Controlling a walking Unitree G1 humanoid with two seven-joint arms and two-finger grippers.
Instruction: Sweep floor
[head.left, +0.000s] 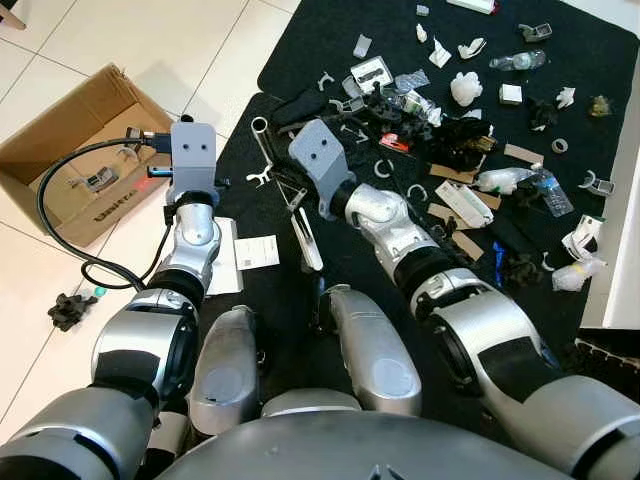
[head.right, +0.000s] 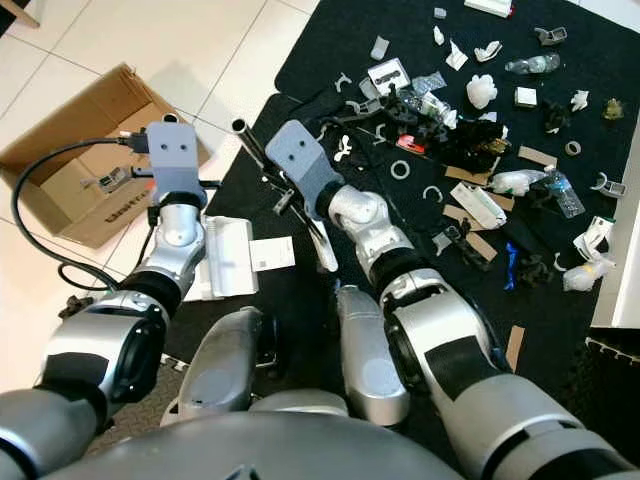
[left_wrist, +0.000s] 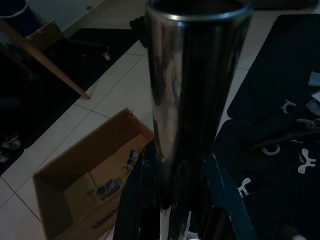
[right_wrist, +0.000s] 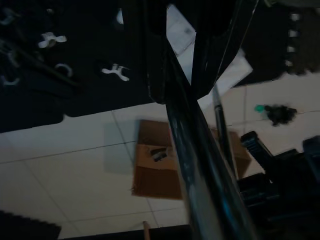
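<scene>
One open cardboard box sits at the left of the frame, two clear plastic bottles lie among litter on one black mat, and one metal pole crosses it.

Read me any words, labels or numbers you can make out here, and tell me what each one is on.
Cardboard box: dark print on its side wall, upside down and too blurred to read.
White paper slip on the black mat: small print, too small to read.
White packet among the litter: printing, unreadable.
Plastic bottle: label too small to read.
No text can be read with confidence.
</scene>
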